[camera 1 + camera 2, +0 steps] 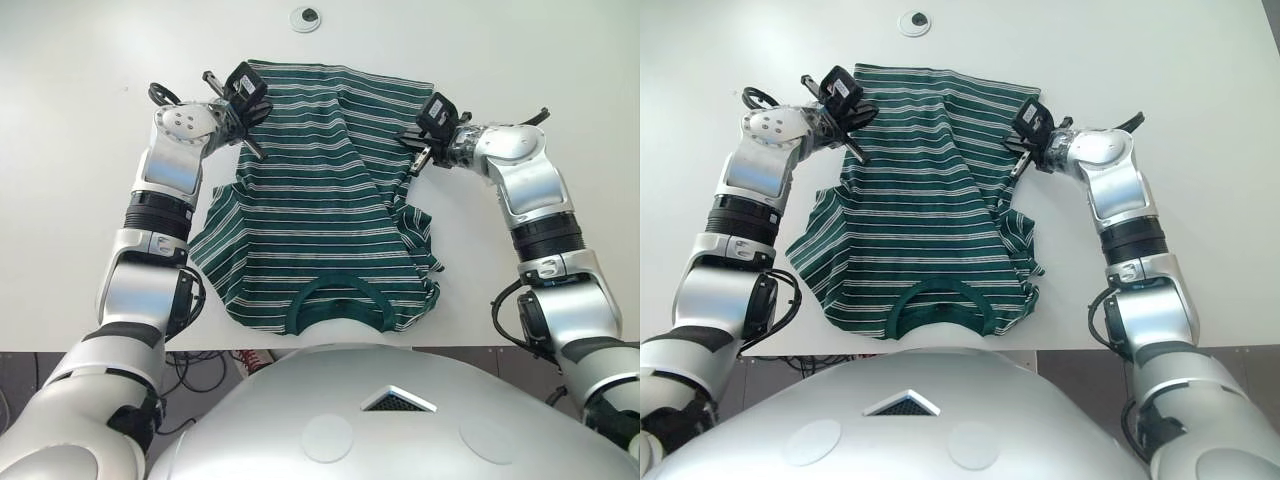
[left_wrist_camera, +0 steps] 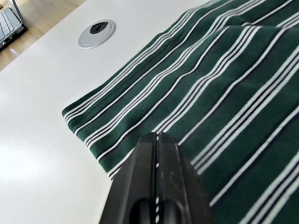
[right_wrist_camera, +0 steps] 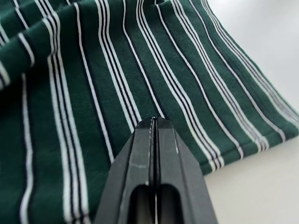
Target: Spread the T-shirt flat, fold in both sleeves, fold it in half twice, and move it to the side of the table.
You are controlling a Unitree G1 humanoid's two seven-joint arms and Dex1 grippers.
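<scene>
The T-shirt [image 1: 320, 210] lies on the table [image 1: 90, 80], collar at the near edge and hem at the far side. Its left sleeve is spread out. The right sleeve is bunched inward, and a long crease runs from the far middle toward the near right.

The left tool [image 1: 260, 150] sits over the far-left part of the shirt and the right tool [image 1: 417, 165] over its far-right edge. Both have their fingers pressed together, with no cloth visibly caught between them.

The main risk, as I judge it, is folding over that wrinkled right side, since the crease would be locked in and the halves would not line up. Closed fingers dragged across the cloth to smooth it could also slide the whole shirt, and the collar is already close to the near table edge. A pinch that takes both layers would lift the body along with the sleeve.
</scene>
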